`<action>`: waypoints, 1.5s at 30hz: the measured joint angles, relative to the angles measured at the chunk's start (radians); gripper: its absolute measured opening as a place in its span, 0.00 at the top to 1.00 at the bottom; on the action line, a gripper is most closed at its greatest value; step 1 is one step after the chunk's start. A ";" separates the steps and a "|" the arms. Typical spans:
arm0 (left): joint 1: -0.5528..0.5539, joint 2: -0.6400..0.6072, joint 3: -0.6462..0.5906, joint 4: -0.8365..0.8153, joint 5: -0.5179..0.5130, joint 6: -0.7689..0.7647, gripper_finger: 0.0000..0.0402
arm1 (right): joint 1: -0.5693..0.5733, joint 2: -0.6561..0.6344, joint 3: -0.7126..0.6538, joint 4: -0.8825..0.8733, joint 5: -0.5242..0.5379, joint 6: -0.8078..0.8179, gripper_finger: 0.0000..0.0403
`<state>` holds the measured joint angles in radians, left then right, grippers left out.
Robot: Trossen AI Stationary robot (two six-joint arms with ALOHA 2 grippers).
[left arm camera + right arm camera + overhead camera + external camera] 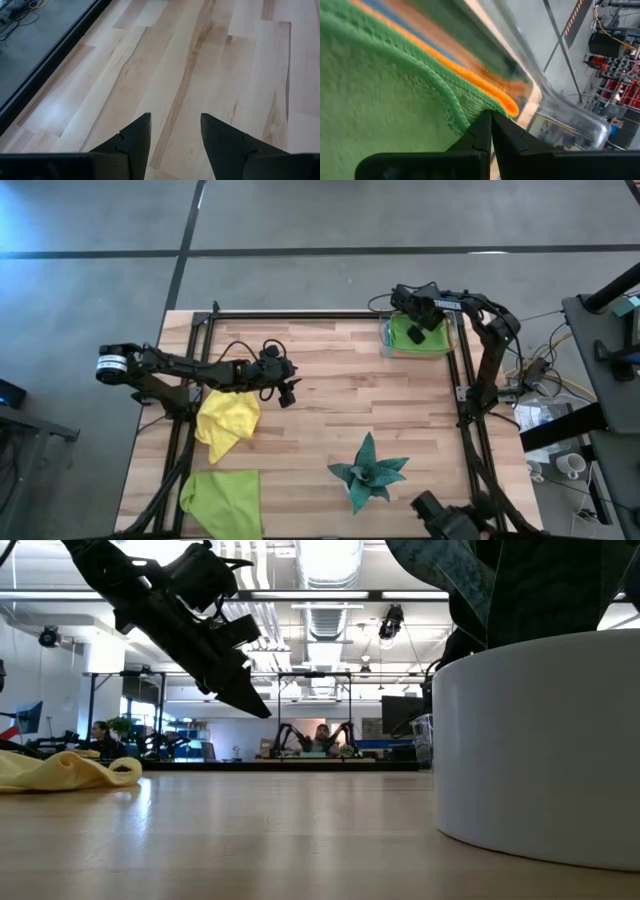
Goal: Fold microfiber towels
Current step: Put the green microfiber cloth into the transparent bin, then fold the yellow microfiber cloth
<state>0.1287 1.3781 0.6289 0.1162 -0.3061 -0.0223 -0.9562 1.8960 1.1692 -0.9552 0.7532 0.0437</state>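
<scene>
1. Butcher-block table [340, 395], floor around it; workshop room behind in the low view.
2. Towels: green towel [413, 335] atop a stack in the clear bin [386, 340] at the far right corner, orange towel [485, 85] beneath it. Yellow towel [226, 420] crumpled at left; second green towel [222, 498] lying flat at the near left edge.
3. Right gripper [490, 129]: fingers pressed together on the bin's green towel edge.
4. Left gripper [175, 137]: parted, empty, above bare wood just beside the yellow towel.
5. Progress, judged: early; no loose towel looks folded yet.
6. Teal star [368, 470]: apart, near edge.
7. Blue towel: not clearly made out.
</scene>
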 joint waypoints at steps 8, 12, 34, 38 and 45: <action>0.000 0.000 0.000 0.000 0.000 -0.001 0.61 | 0.012 -0.059 0.020 0.017 -0.001 -0.003 0.98; 0.000 -0.004 0.000 0.001 -0.003 0.001 0.61 | 0.031 -0.146 0.020 0.021 0.000 -0.004 0.98; -0.276 -0.521 0.001 -0.299 0.225 -0.347 0.61 | 0.569 -0.585 -0.090 0.642 -0.451 -0.232 0.98; -0.449 -0.547 0.029 -0.357 0.194 -0.486 0.62 | 0.710 -0.538 -0.045 0.646 -0.452 -0.230 0.98; -0.738 -0.383 0.209 -0.540 -0.096 -0.505 0.69 | 0.886 -0.412 0.052 0.734 -0.446 -0.174 0.98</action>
<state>-0.6090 0.9953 0.8379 -0.4243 -0.4017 -0.5269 -0.0704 1.4845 1.2213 -0.2215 0.3069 -0.1300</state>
